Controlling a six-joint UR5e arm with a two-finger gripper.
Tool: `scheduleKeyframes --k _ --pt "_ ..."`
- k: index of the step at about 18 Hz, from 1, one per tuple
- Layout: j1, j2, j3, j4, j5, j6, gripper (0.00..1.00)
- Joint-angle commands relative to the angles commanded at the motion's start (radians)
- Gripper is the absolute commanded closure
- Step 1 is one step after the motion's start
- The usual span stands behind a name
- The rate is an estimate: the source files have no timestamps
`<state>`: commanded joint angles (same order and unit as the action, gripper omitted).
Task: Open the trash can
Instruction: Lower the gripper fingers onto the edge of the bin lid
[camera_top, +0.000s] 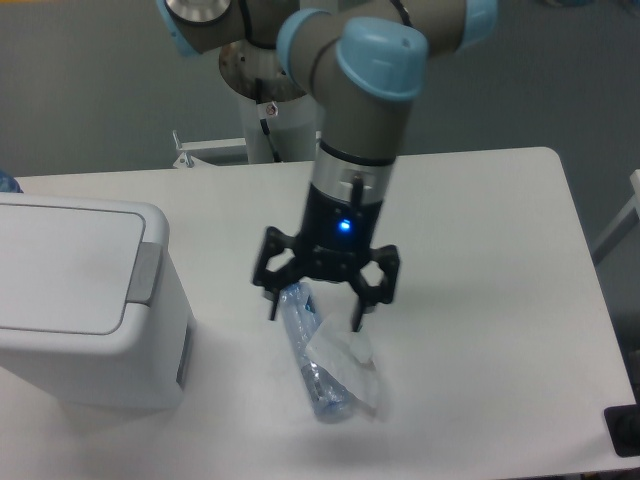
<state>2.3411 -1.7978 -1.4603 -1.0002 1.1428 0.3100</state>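
White plastic, the trash can (85, 300) sits at the tabletop's (480, 300) left edge, lid flat and shut, grey push tab (147, 272) facing right. Beside it lie a crushed bottle (310, 350) and clear wrapper (345, 365). Above them hangs the pincer (315, 310), fingers apart, empty.

Arm is reached out from its base column (272, 90) at the table's far edge, toward the middle of the table. Blue-capped joints are seen at the top, with the grey wrist (358, 150) pointed down at a slant. A blue light is lit on the black gripper body. Gripper (315, 312) is held above the table, fingers spread wide apart and pointed down, nothing held between them.
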Motion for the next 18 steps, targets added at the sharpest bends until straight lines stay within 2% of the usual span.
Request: scheduleKeyframes --k 4,12,18 --pt "-0.041 0.008 -0.005 0.002 0.002 -0.09 0.0" --pt "-0.048 0.071 -0.084 0.009 0.005 -0.083 0.0" --pt "-0.066 0.066 -0.101 0.06 0.006 -0.092 0.0"
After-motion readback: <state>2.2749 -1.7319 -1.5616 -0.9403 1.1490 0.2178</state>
